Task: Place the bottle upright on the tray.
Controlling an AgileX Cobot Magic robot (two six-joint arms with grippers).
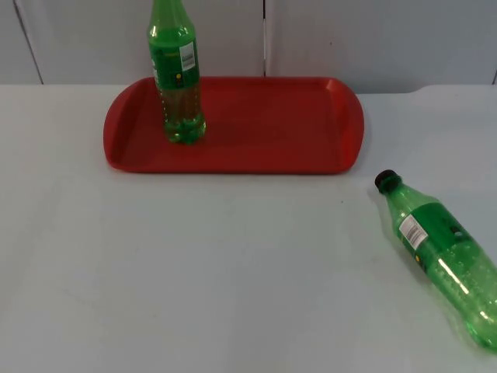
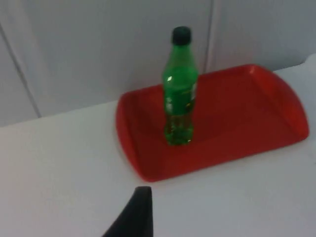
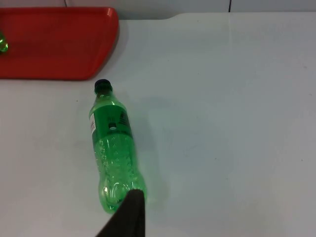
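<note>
A green bottle with a black cap stands upright on the left part of the red tray at the back of the table. A second green bottle lies on its side on the white table at the front right, its black cap pointing toward the tray's right end. My left gripper hovers over bare table, well short of the tray and the standing bottle. My right gripper hangs just beyond the base of the lying bottle, apart from it.
The grey partition wall rises directly behind the tray. White table stretches in front of the tray and left of the lying bottle. The table stretches on to the right of that bottle's base.
</note>
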